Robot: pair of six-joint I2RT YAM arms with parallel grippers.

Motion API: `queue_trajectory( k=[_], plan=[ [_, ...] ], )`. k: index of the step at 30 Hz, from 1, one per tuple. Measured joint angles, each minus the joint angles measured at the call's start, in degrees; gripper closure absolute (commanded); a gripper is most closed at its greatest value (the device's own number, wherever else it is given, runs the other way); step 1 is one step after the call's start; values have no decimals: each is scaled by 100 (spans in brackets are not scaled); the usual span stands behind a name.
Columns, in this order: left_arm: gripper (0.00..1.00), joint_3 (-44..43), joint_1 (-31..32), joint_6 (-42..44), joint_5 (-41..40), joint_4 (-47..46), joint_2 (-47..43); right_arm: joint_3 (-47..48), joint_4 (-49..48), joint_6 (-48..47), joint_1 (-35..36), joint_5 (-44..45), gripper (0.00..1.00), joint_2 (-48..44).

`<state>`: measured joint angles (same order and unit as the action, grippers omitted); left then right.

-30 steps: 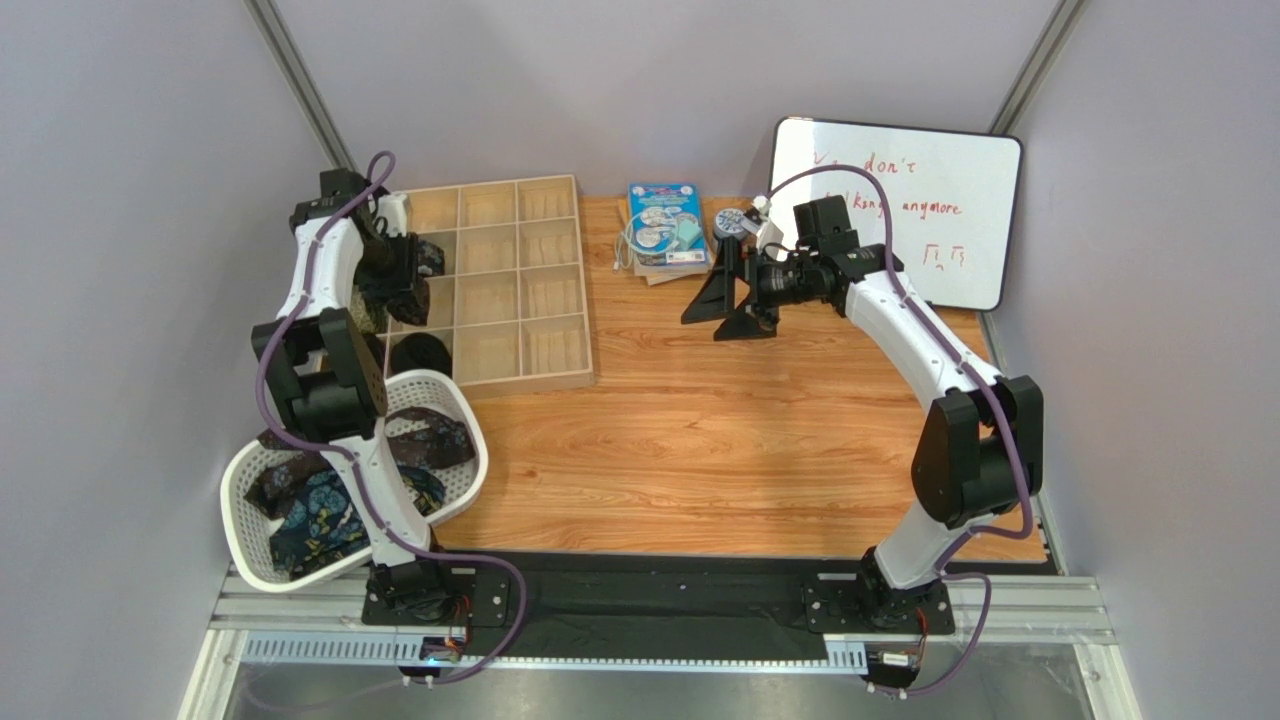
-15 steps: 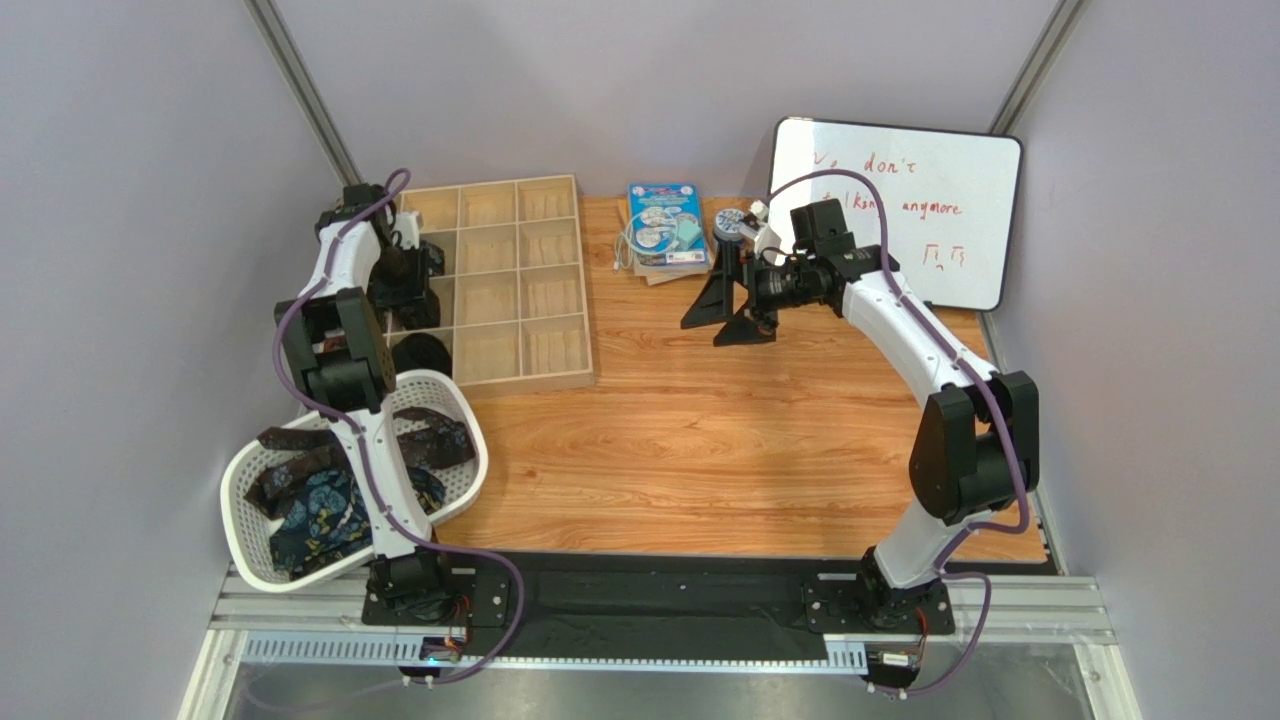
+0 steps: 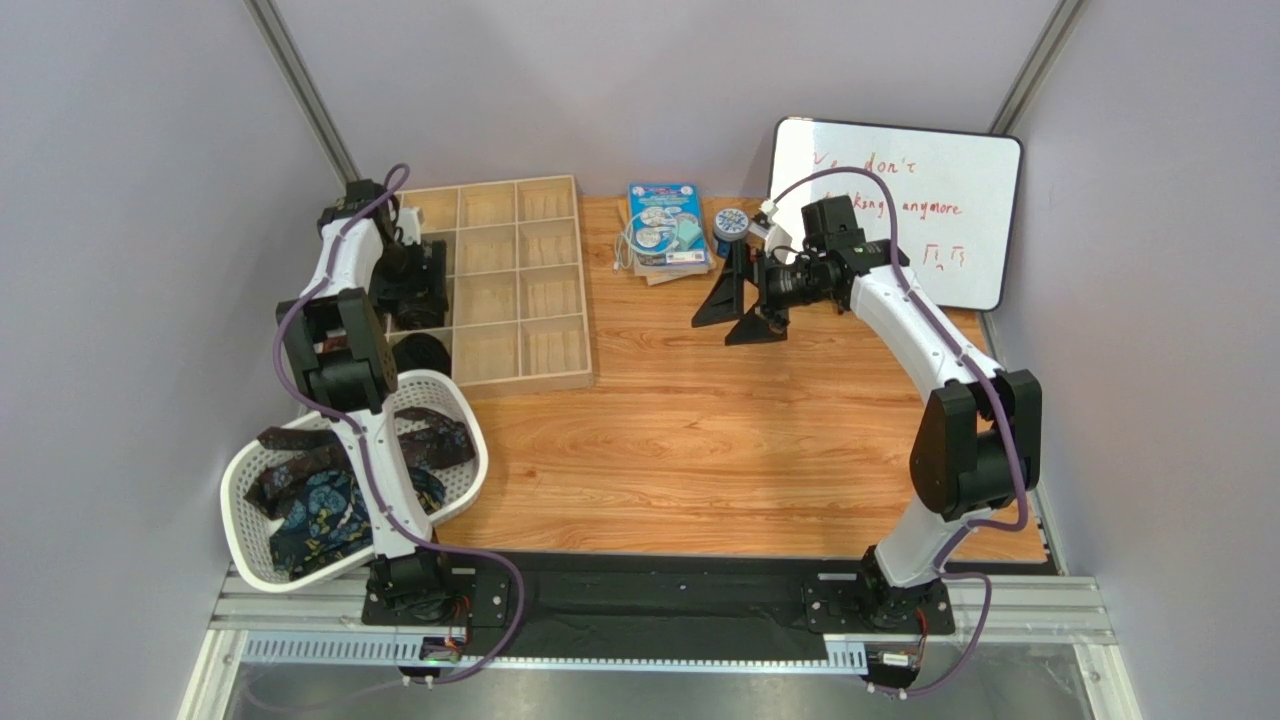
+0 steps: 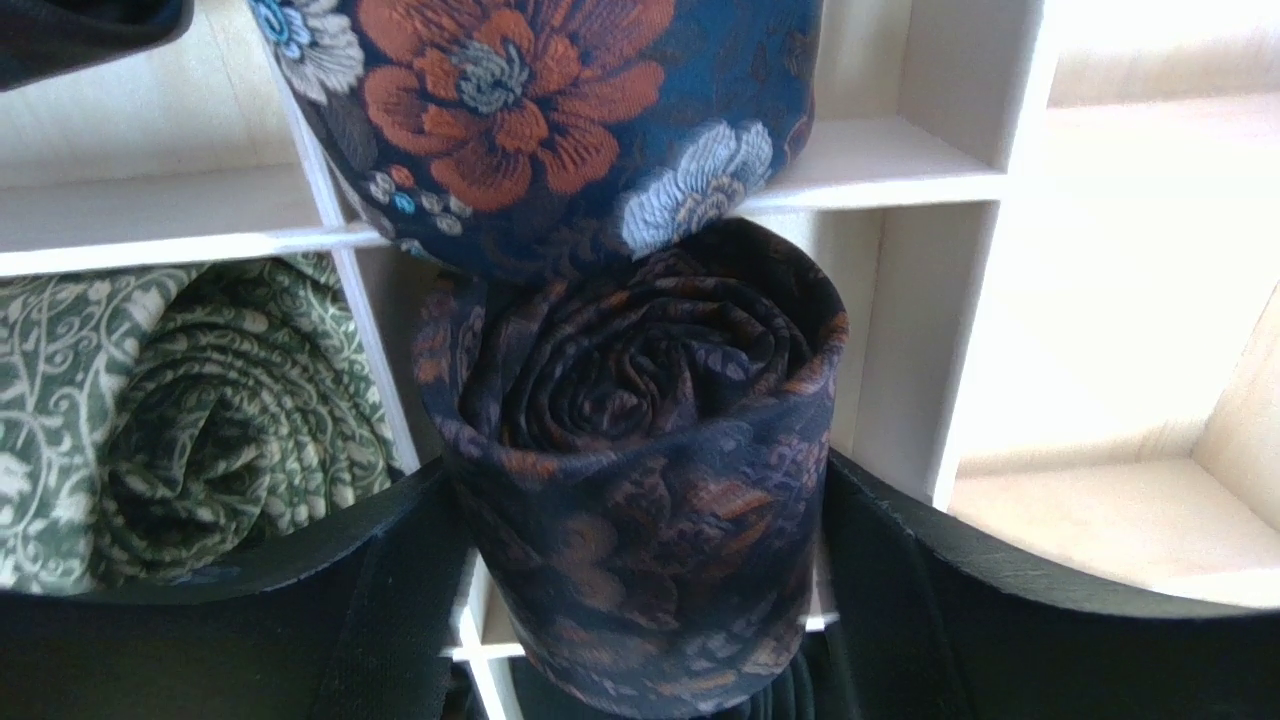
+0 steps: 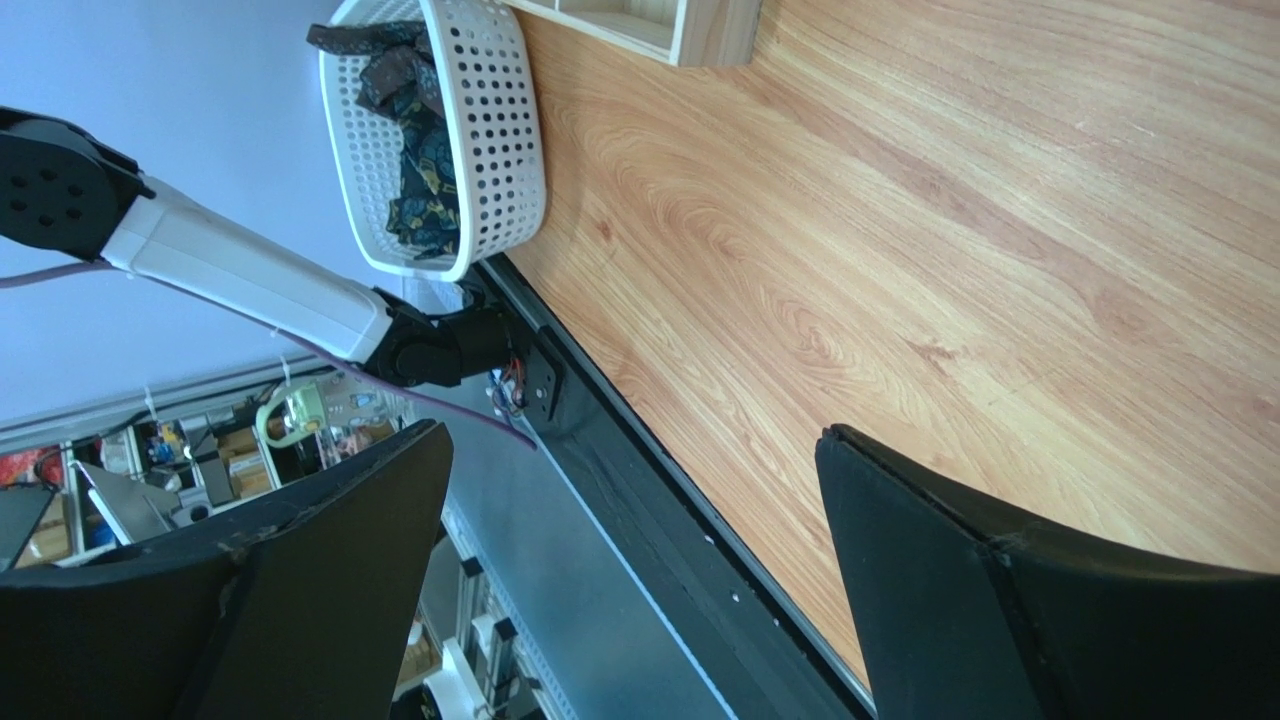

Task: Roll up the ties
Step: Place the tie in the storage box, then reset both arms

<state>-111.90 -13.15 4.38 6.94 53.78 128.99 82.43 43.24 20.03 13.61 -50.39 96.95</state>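
Between the fingers of my left gripper (image 4: 639, 468) sits a rolled tie (image 4: 649, 525), dark navy cloth with a rust-brown woven pattern, wound into a thick coil. Its spiral end faces my wrist camera, so the roll's axis runs along my fingers. A black finger lies against each flank. I cannot tell whether they are pressing the roll or only bracketing it. Only this wrist view shows any of that. From above, my own arm covers the roll.

The roll stands in a compartment of the wooden organiser (image 4: 962, 300), pale smooth wood with thin straight dividers. To my left, in the next cell, is an olive paisley roll (image 4: 196, 435) with soft, loosely layered folds. Just past my fingertips a floral tie (image 4: 556, 120) bulges over the divider, glossy navy with orange and pale blue blossoms.

My right gripper (image 5: 634, 443) is spread wide with nothing between its fingers, above the grained wooden table (image 5: 932, 225). Far beyond its fingertips, its camera catches the side of the white mesh basket (image 5: 489, 105), perforated plastic. The overhead view looks into it, where loose ties (image 3: 323, 503) lie crumpled in a heap. Farthest back, a whiteboard (image 3: 902, 203) leans upright behind my right wrist.
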Motion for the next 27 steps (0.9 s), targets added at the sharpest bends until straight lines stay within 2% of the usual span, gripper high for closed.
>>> queue_trajectory(
  k=[7,18,23,27],
  plan=[
    [0,-376,37,-68,35,321,-350,304,404,-315,-111,4,0,31],
    [0,-772,256,-76,-22,623,-1657,892,1060,-949,-728,317,0,13],
    [1,-774,1036,81,-33,695,-2304,994,1294,-1397,-1495,723,0,-240],
    [0,24,1996,114,-39,398,-3132,737,1410,-1880,-2170,1163,0,-678]
  ],
)
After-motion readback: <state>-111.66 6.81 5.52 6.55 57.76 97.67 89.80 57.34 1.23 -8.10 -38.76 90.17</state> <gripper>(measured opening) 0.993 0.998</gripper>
